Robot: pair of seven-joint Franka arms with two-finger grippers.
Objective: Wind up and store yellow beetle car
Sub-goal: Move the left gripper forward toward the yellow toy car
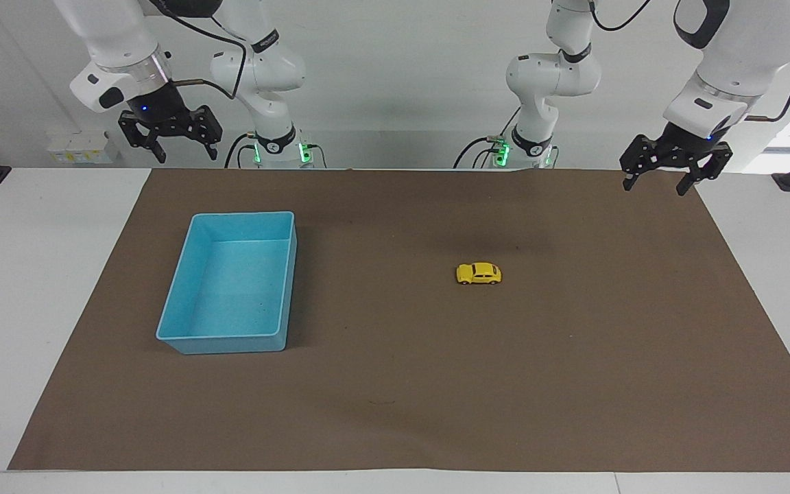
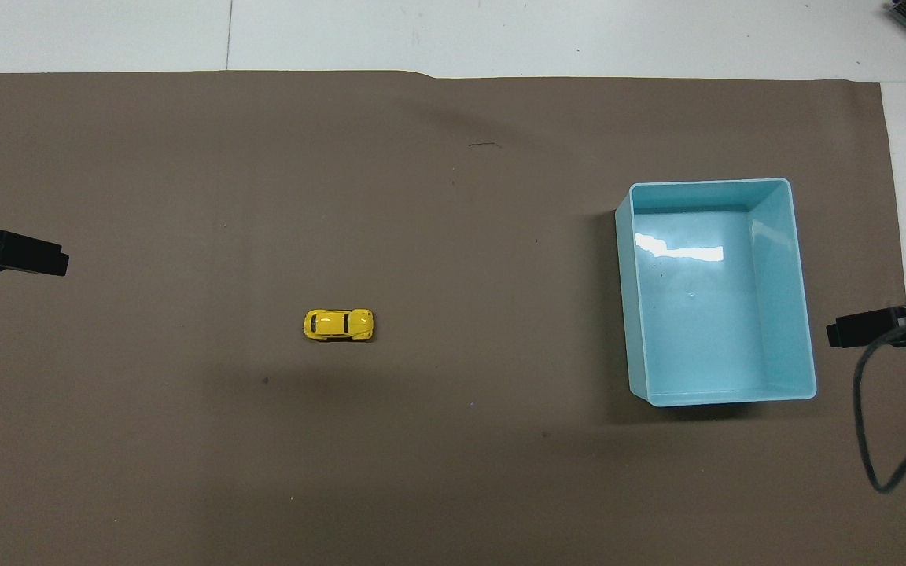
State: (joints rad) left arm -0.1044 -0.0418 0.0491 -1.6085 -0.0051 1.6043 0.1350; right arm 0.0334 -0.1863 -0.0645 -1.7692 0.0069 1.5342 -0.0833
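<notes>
Robotics lab, test-bench setup. Two white robot arms (image 1: 265,75) mounted at the edge of a white table (image 1: 38,274), bases showing green status lights. Brown mat (image 1: 436,384) laid flat as a work surface. Bare white wall, cables trailing, camera-stand feet clamped at the table corners.

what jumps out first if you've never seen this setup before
The bright yellow beetle car stands alone on its wheels on the brown mat, toward the left arm's end of the table. The empty light-blue tray sits toward the right arm's end, well apart from the car. Both arms wait raised at the robots' edge of the mat, the left gripper and right gripper open and holding nothing.
</notes>
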